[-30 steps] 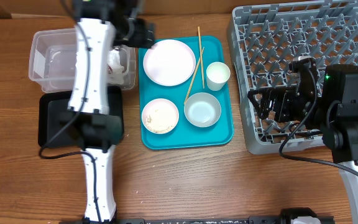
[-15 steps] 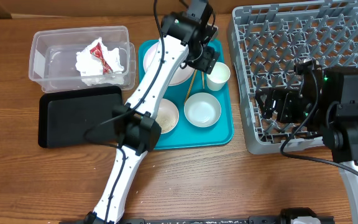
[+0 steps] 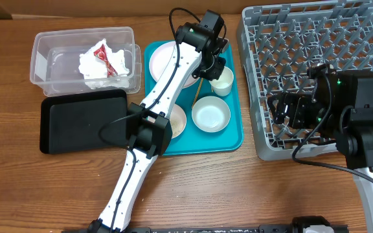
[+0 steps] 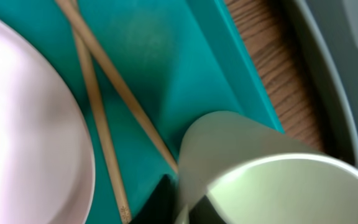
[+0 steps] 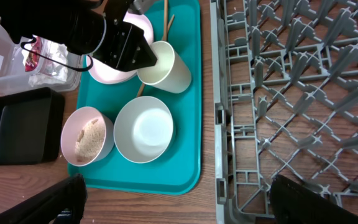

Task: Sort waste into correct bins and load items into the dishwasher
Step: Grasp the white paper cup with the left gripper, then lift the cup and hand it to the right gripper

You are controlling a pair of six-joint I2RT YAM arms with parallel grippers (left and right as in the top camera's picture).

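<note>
You had a teal tray [image 3: 228, 139], a pale pink plate [image 4: 23, 124], a white cup [image 5: 166, 65]. The rack [image 3: 303, 39] was latticed grey.

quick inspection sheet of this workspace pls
surface: wooden table, no spills seen
job's things: napkin and wrapper in clear tub; black tray empty; plate, chopsticks, cup, rice bowl, empty bowl on teal tray; no dishes seen in dish rack
clutter: nothing seen
grippers: left gripper at the cup, fingers' grip unclear; right gripper open above the rack
cables: black cable loops over black tray; second cable crosses rack's front edge
surroundings: nothing seen
</note>
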